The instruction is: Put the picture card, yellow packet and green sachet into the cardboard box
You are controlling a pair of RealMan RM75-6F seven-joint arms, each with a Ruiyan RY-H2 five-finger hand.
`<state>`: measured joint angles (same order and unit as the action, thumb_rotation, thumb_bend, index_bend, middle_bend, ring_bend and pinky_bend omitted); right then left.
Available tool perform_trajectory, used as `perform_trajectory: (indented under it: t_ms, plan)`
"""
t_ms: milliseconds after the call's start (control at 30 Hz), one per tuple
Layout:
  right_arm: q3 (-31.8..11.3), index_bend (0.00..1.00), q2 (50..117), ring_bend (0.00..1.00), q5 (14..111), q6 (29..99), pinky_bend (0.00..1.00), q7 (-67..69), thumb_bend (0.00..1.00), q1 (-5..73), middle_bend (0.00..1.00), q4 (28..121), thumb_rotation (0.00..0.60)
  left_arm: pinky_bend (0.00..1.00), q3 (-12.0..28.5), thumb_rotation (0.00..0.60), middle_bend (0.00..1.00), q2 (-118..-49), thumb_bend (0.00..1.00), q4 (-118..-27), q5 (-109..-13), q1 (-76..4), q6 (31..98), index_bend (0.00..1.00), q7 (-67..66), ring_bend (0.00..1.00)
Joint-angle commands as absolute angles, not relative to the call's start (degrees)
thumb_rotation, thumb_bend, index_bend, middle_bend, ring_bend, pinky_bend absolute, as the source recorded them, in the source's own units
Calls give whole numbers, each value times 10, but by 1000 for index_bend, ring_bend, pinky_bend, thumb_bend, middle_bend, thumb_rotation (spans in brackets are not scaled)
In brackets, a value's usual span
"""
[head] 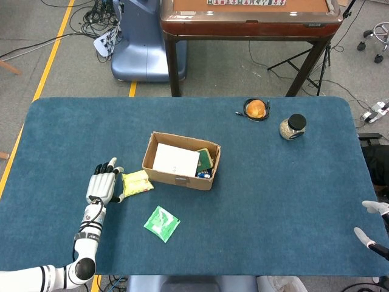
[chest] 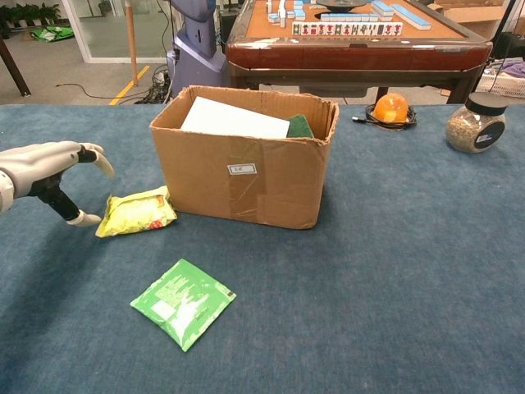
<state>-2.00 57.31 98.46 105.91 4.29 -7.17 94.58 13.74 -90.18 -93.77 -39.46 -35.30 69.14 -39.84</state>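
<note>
While the left hand (head: 102, 187) sits just to the left of the yellow packet (head: 137, 182), it's got nothing in it, fingers spread wide and pointing toward the far side of the bench (head: 273, 201). In the chest view its thumb tip is right at the packet's left edge, touching or very nearly, can't quite tell which.

The packet lies flat on the blue bench, snug against the left side of the box (chest: 246, 176). The green sachet (chest: 182, 302) is flat too, in front of the box and a bit nearer the robot, apart from both the packet and the box.

The card (head: 175, 159) is already inside the box, a white sheet leaning toward the left half, with something dark green (head: 204, 159) tucked in beside it on the right.

The right hand (head: 372, 228) only pokes in at the lower right edge of the head view, well away from everything. A couple of fingers show, apart, nothing in them.

Further back on the bench: an orange thing (head: 256, 108) on a coil of black cable, and a jar (head: 293, 126) with a black lid just right of it.
</note>
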Motion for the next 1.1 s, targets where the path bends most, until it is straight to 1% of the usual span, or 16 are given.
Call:
perform_trajectory:
  t_ms: [33, 333, 667, 933, 1100]
  plan:
    - [-13, 389, 568, 360, 999, 1070, 416, 52, 48, -78, 480, 943, 600, 19, 136, 600, 0, -904, 193, -931, -388, -357, 684, 217, -395, 0]
    - [-8, 389, 570, 359, 1016, 1085, 416, 49, 48, -86, 480, 939, 600, 19, 132, 600, 0, -914, 193, -910, -376, -368, 665, 208, -384, 0]
    - [-7, 388, 569, 360, 1017, 1083, 416, 52, 49, -87, 480, 939, 600, 19, 126, 600, 0, -938, 193, -857, -367, -381, 658, 211, -388, 0]
    - [-9, 389, 568, 360, 1015, 1080, 416, 55, 49, -86, 480, 940, 600, 19, 125, 600, 0, -945, 193, -841, -351, -388, 651, 258, -396, 0]
    - [-10, 389, 569, 359, 1014, 1079, 416, 57, 49, -86, 480, 939, 600, 19, 123, 600, 0, -949, 193, -836, -356, -387, 648, 317, -386, 0]
